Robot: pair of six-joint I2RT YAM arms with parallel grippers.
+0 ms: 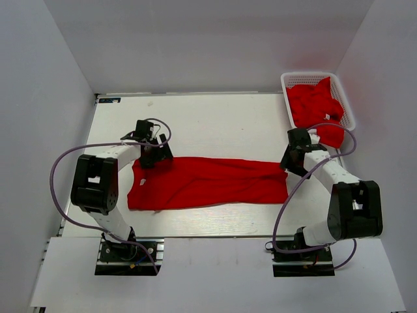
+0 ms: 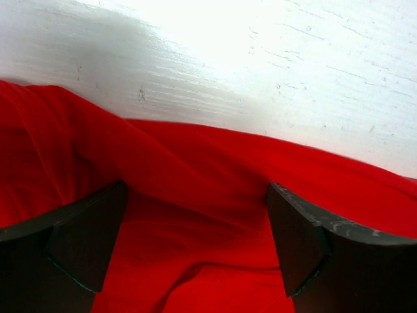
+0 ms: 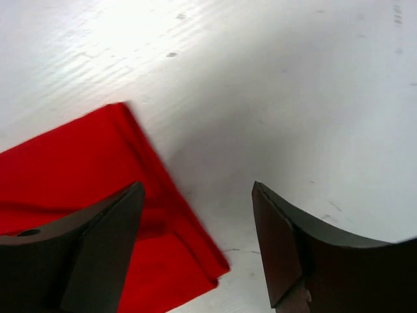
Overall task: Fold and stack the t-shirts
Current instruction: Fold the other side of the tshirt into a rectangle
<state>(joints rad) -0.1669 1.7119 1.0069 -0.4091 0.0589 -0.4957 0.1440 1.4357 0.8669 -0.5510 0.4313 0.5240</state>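
One t-shirt (image 1: 207,182) folded to a strip on tabletop (image 1: 215,120), left hand (image 2: 195,222) and right hand (image 3: 195,235) open over its ends; other t-shirts (image 1: 314,107) unfolded in basket (image 1: 306,75), no stack yet.

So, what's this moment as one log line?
left gripper: open, over t-shirt | right gripper: open, at its corner | basket: holds more t-shirts

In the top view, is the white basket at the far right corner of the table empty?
No, the basket holds a crumpled heap of red t-shirts.
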